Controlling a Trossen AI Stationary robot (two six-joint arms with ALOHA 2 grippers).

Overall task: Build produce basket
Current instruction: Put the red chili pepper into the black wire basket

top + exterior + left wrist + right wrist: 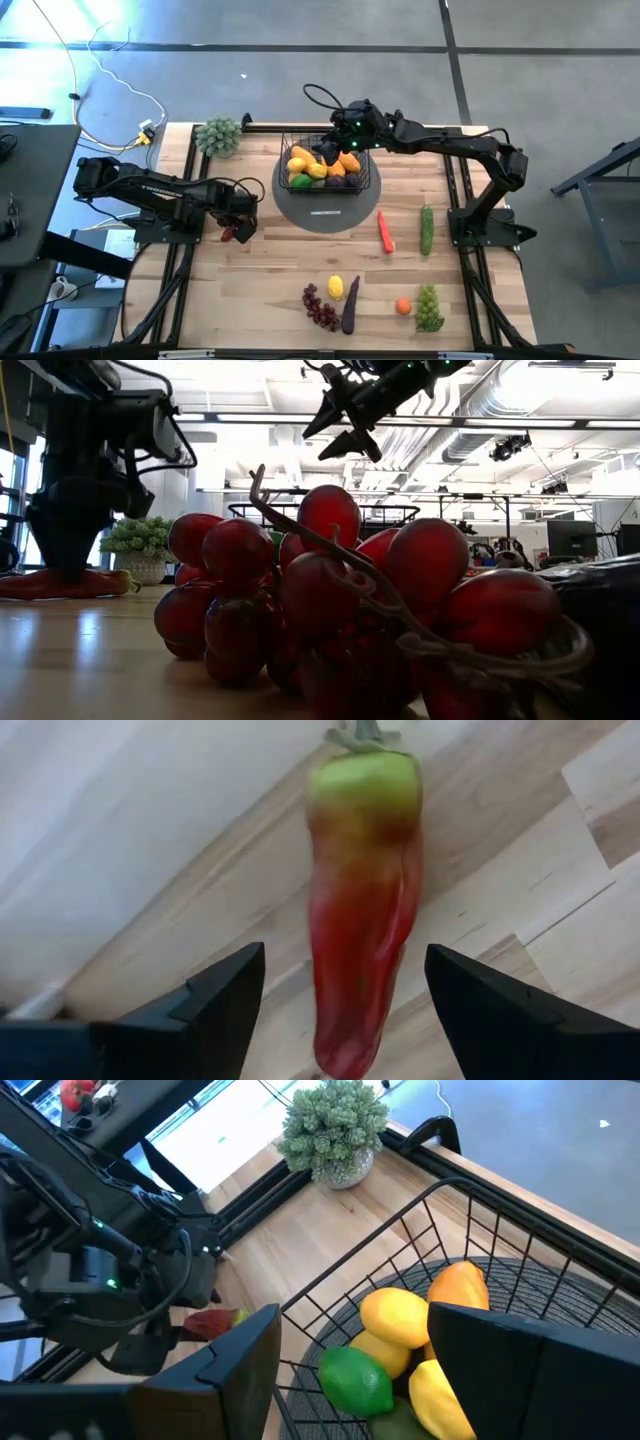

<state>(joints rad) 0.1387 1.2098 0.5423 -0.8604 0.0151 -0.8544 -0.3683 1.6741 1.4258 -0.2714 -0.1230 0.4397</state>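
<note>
The black wire basket (287, 160) stands on a round dark grey disc (325, 212) at the table's far middle. It holds yellow, orange, green and purple produce (322, 170). My right gripper (328, 152) hovers open above the basket's far middle part, with nothing between its fingers (240, 1360). A red pepper with a green stem end (365, 900) lies flat on the table at the left. My left gripper (342, 965) points down over it, open, one finger on either side and clear of it.
A carrot (385, 232) and a cucumber (427, 230) lie right of the disc. Near the front edge lie a lemon (336, 287), purple grapes (320, 308), an eggplant (350, 305), an orange fruit (403, 306) and green grapes (429, 308). A leafy bunch (218, 135) stands far left.
</note>
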